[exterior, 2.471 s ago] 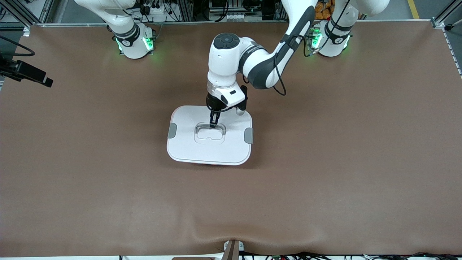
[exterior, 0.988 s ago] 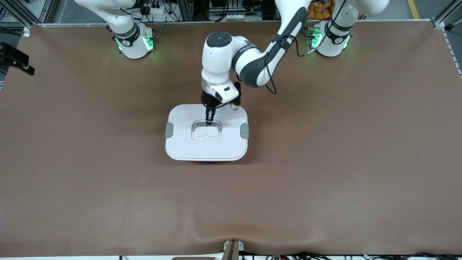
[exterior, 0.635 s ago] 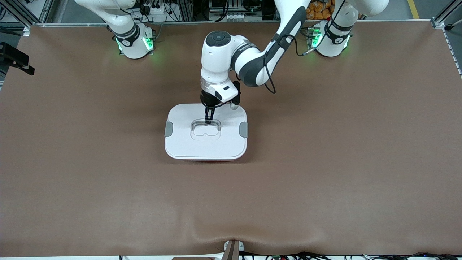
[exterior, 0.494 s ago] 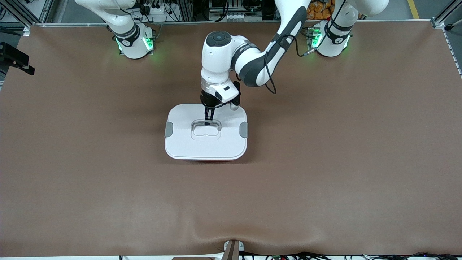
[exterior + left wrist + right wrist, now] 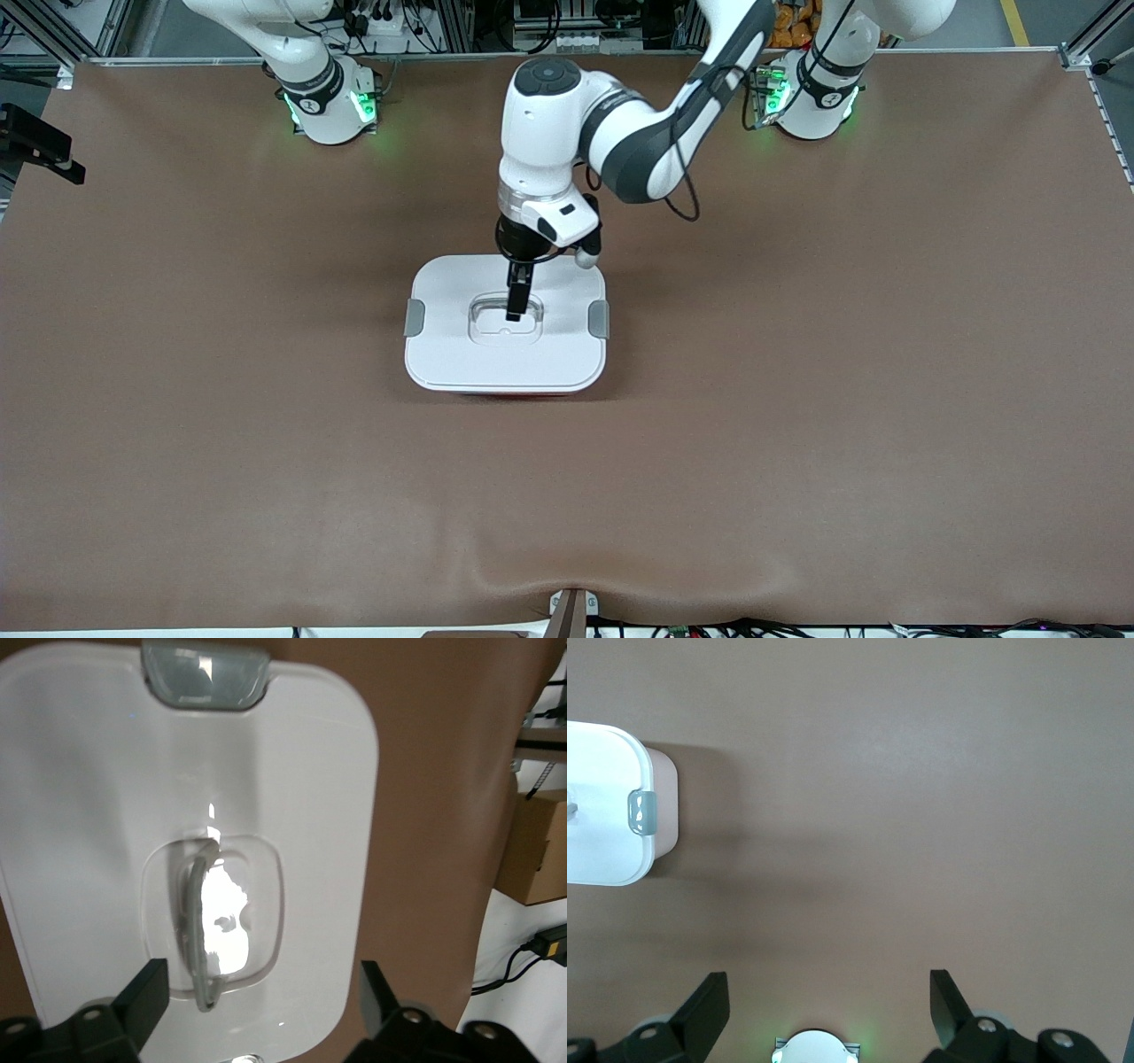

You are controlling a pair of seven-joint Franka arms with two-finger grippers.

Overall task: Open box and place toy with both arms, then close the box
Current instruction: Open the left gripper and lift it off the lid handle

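The left arm reaches in from its green-lit base at the table's left-arm end, elbow bent, wrist turned straight down. Its black pincer hangs upright over the middle of the table, fingers spread wide apart and holding nothing. The right arm waits, folded back above its own green-lit base, its pincer raised high over the table near that base, pointing down with jaws apart and empty.
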